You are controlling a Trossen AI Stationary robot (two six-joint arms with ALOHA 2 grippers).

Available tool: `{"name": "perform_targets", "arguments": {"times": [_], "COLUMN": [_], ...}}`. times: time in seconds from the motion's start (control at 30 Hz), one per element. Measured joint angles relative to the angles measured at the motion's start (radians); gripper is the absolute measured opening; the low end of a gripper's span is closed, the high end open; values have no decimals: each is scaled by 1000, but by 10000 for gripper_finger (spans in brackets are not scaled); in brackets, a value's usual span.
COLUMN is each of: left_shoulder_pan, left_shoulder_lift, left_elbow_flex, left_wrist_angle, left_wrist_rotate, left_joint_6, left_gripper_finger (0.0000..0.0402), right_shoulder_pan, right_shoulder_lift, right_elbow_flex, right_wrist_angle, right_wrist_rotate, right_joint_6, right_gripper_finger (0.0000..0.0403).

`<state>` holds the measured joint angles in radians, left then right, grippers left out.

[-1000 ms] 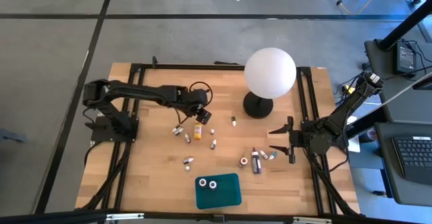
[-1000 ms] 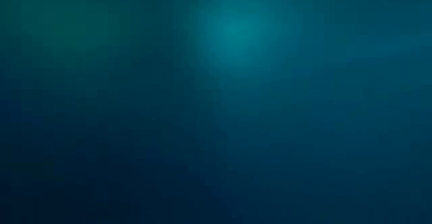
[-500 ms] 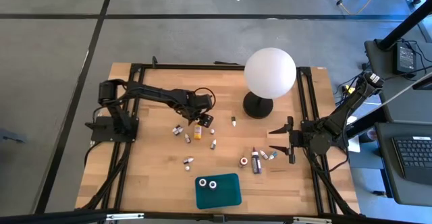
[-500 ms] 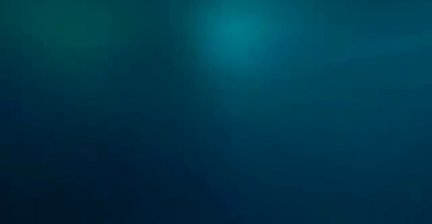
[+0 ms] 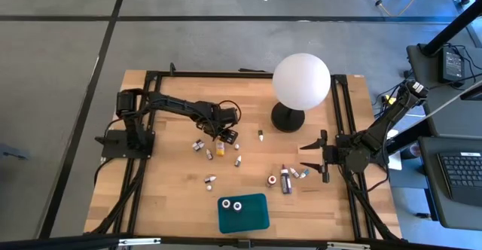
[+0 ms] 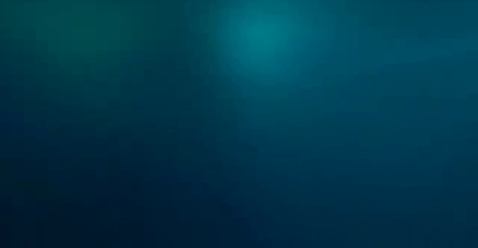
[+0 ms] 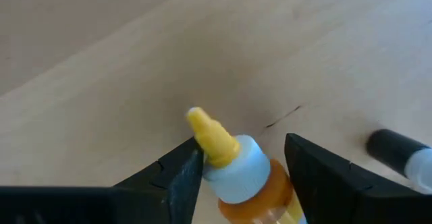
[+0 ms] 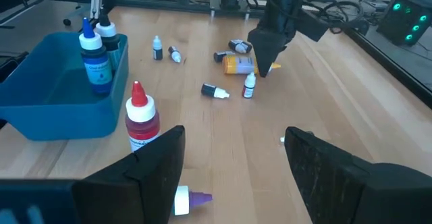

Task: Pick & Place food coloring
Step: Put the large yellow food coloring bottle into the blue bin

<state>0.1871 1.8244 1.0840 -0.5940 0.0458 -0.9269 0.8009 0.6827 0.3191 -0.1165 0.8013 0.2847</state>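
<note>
A yellow food coloring bottle (image 5: 220,149) lies on its side on the wood table. My left gripper (image 5: 224,135) is right over it, open. In the left wrist view its fingers (image 7: 182,177) stand on either side of the bottle's white collar and yellow nozzle (image 7: 214,137). Small bottles (image 5: 200,146) and pots (image 5: 271,180) are scattered around. A purple bottle (image 5: 285,178) and a red bottle (image 8: 140,119) are near my right gripper (image 5: 312,157), which waits open at the table's right. The low view shows only a dark blur. My left gripper comes at the yellow bottle's cap end (image 7: 236,173) from above, one finger on each side of the white collar. The bottle lies on the table. One finger looks close against the collar, but I cannot tell whether either finger touches it.
A white globe lamp (image 5: 301,80) on a black base stands at the far middle. A teal tray (image 5: 256,218) at the near edge holds two blue bottles (image 8: 94,45). A dark bottle (image 7: 398,150) lies beside the yellow one.
My left arm has swung its gripper a little toward the near edge and lowered it over the yellow bottle. The bottle has stayed where it was. My right arm has kept still.
</note>
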Motion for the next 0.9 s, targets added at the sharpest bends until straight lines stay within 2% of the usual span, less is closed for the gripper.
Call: {"name": "perform_targets", "arguments": {"times": [0.37,0.73,0.9], "left_shoulder_pan": [0,-3,-19], "left_shoulder_lift": [5,-28,-113], "left_elbow_flex": [0,10,59], "left_wrist_angle": [10,25,24], "left_wrist_rotate": [-2,-30,-113], "left_joint_6": [55,106,165], "left_gripper_finger": [115,116,114], "right_shoulder_pan": [0,0,0], "right_shoulder_lift": [0,0,1], "right_elbow_flex": [0,0,0], "right_wrist_angle": [0,0,-2], "right_wrist_rotate": [0,0,0], "right_joint_6": [1,0,1], "right_gripper_finger": [258,258,258]}}
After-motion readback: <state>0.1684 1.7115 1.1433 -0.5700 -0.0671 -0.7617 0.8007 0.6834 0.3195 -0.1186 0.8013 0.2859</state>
